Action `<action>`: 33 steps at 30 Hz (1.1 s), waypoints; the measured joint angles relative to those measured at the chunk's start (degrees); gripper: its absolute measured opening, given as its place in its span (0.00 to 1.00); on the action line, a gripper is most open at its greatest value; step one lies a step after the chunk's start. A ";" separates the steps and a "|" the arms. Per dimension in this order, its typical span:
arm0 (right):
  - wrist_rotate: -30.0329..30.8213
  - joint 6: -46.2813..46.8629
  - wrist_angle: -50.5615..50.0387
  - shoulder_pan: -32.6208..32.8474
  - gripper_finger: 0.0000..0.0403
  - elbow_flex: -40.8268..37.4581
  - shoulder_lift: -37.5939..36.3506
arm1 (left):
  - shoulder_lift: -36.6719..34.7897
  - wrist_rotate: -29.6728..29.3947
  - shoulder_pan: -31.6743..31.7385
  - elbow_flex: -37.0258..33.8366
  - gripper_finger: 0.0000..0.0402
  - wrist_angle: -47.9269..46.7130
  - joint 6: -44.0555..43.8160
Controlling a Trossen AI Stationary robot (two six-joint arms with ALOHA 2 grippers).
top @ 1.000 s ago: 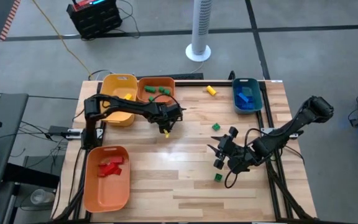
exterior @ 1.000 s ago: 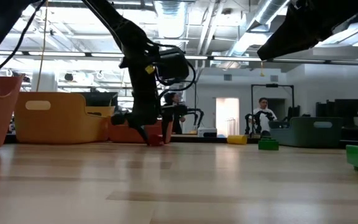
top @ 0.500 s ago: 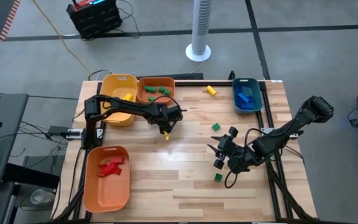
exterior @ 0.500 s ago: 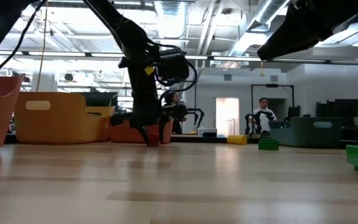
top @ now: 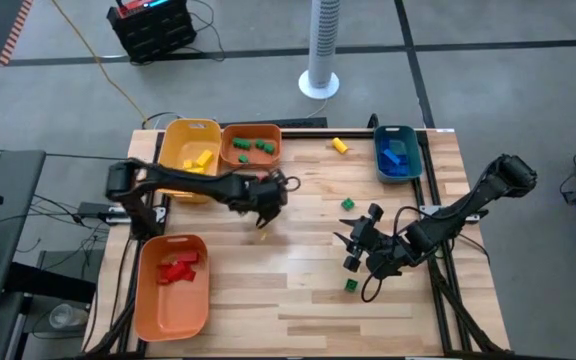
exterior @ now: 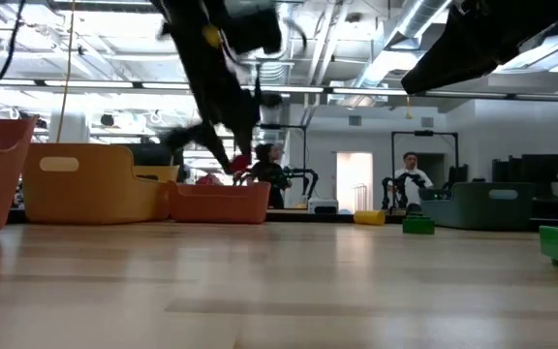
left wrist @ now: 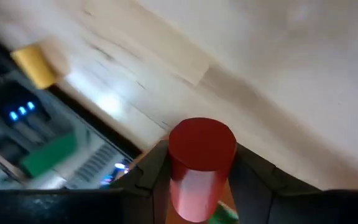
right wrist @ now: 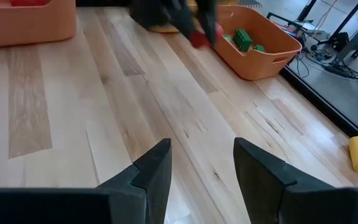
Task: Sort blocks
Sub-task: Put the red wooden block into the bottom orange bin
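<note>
Pinching a red block [left wrist: 201,163] between its fingers, the left gripper [left wrist: 197,186] grips the curved side. Light, stiff, slippery plastic, probably. Right gripper [right wrist: 201,165] idles, fingers spread.

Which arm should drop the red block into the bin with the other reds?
Left. The left gripper already holds the red block, lifted off the table, and the orange bin holding red blocks is on its side. The right gripper is open, empty and farther away.
</note>
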 joint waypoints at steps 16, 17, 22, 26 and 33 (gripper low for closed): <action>-0.04 0.04 2.32 -0.02 0.45 0.02 0.00 | -26.90 16.92 -23.75 0.06 0.30 -15.93 -67.42; -0.04 0.04 2.51 -0.02 0.45 0.02 0.00 | -28.14 20.21 -24.30 0.06 0.30 -16.59 -72.57; -0.32 0.04 3.58 0.00 0.45 0.02 0.00 | -32.09 30.40 -28.78 0.09 0.30 -22.30 -97.56; -1.18 0.04 3.89 0.00 0.45 0.02 0.00 | -31.91 26.20 -35.73 -1.40 0.30 -31.74 -109.10; -1.31 -0.01 3.86 -0.13 0.45 0.02 0.00 | -31.70 32.57 -44.29 -12.66 0.30 -32.79 -128.02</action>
